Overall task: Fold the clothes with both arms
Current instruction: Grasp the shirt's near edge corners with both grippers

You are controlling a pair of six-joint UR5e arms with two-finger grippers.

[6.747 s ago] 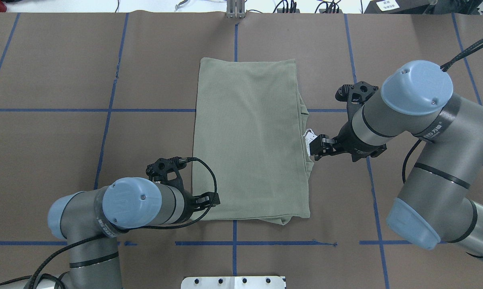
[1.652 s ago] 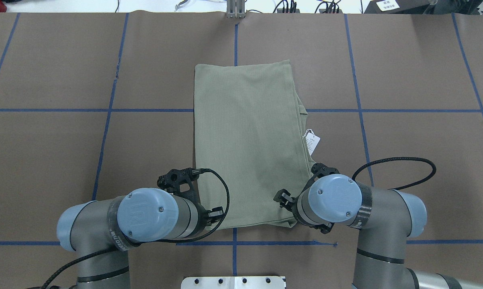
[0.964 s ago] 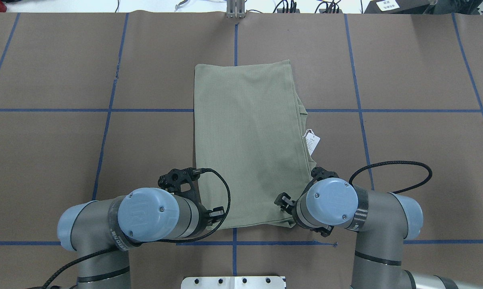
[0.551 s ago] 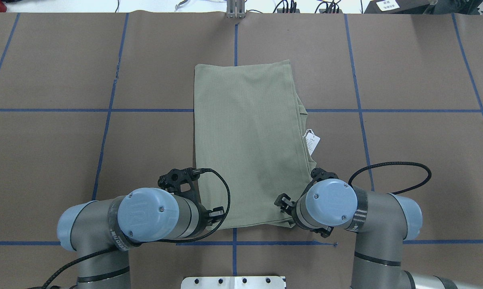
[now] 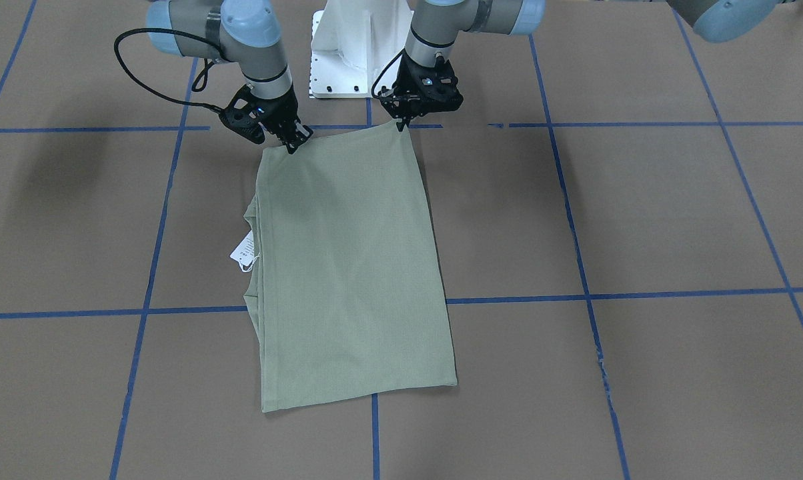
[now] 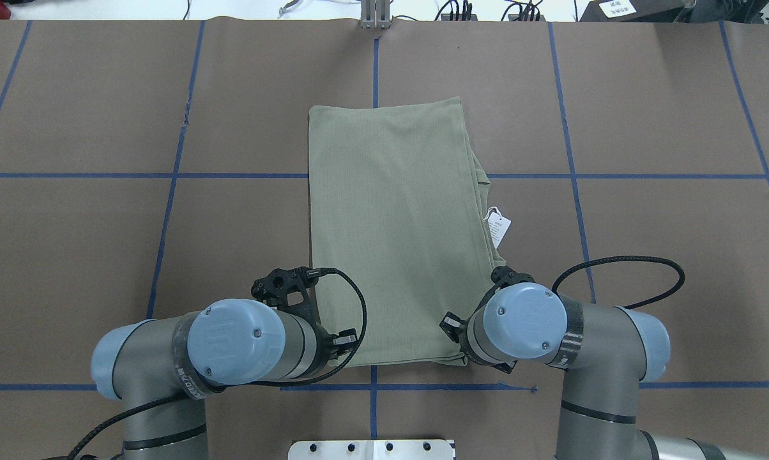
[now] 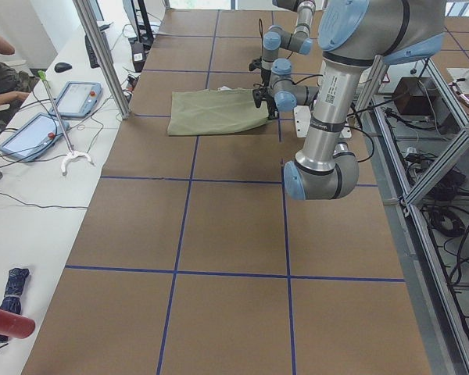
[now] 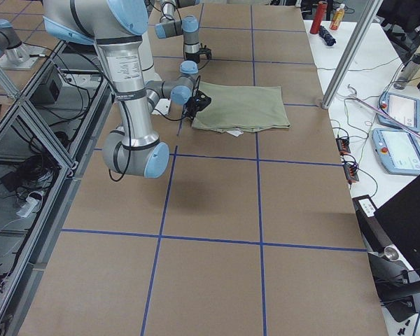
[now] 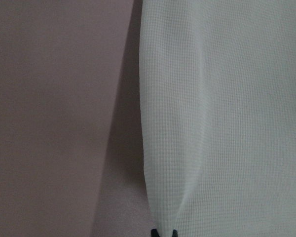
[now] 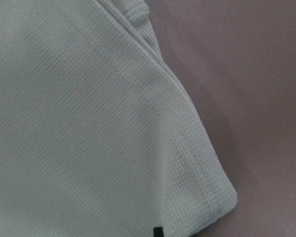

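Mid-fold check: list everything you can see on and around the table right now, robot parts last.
shirt: one, sage green, folded lengthwise, flat at the table's centre.
paper tag: one, white, poking out from the shirt's edge on the robot's right.
table: one, brown cover.
tape lines: several, blue, a grid on the table.
pedestal base: one, white, at the robot's side of the table.
tablets: two, blue-grey, on the white bench across the table.
left gripper: one, black, fingers pinched on the shirt's near left corner.
right gripper: one, black, at the shirt's near right corner; grip unclear.
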